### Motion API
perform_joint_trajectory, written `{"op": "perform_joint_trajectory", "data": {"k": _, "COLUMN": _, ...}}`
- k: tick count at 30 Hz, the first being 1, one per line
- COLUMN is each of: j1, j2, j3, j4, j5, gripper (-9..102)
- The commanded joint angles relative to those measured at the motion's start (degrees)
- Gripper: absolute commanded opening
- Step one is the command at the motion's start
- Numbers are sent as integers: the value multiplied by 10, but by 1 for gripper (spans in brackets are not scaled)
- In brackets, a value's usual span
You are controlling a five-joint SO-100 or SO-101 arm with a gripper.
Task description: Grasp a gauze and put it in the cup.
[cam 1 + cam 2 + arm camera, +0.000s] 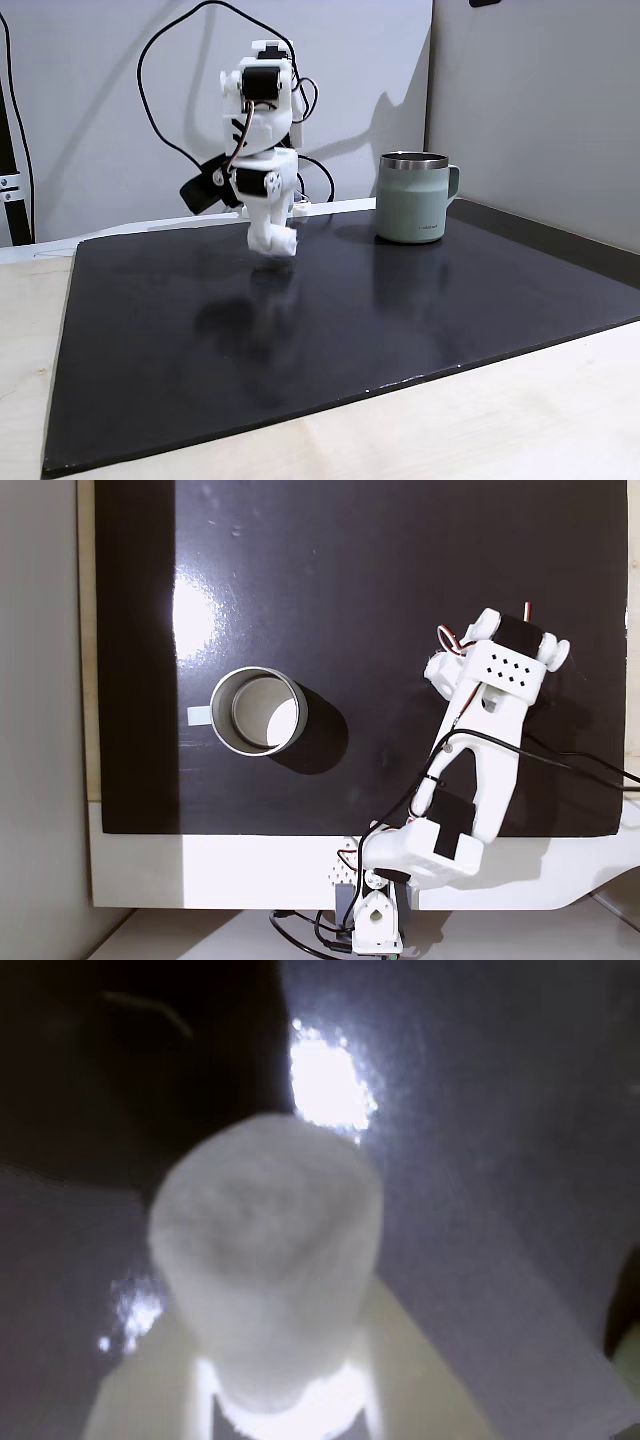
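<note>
- Gripper (pixel 276 243): pressed together on the gauze (pixel 266 1260), lifted clear of the mat in a fixed view, pointing downward.
- Gauze: short white fabric roll, seen end-on and blurred in the wrist view, pinched at its lower part between pale fingers (pixel 420 1380); in a fixed view visible as a small white lump (pixel 284 242) at the gripper tip.
- Surface: glossy black mat (pixel 400 310) laid over a light wooden tabletop (pixel 480 420); bright lamp glare on the mat left of centre in a fixed view (pixel 195 620).
- Room: plain pale walls behind, dark cables looping above the arm (pixel 262 150).
- Cup (pixel 417 197): sage-green mug with steel rim, upright on the mat, handle on its right in a fixed view, well apart from the gripper.
- Cup interior seen from above (pixel 258 712): bare steel, nothing visible inside.
</note>
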Motion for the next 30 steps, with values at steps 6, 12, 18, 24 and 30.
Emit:
{"op": "perform_joint_trajectory", "data": {"k": 6, "j1": -16, "j2": 94, "j3": -86, "j4": 98, "j5": 4, "gripper": 4}}
{"op": "perform_joint_trajectory", "data": {"k": 12, "j1": -27, "j2": 157, "j3": -101, "j4": 134, "j5": -10, "gripper": 3}}
{"op": "perform_joint_trajectory", "data": {"k": 18, "j1": -50, "j2": 238, "j3": -97, "j4": 145, "j5": -30, "gripper": 3}}
{"op": "perform_joint_trajectory", "data": {"k": 24, "j1": -70, "j2": 312, "j3": -86, "j4": 146, "j5": -63, "gripper": 4}}
{"op": "perform_joint_trajectory", "data": {"k": 30, "j1": -122, "j2": 336, "j3": -85, "j4": 146, "j5": -70, "gripper": 3}}
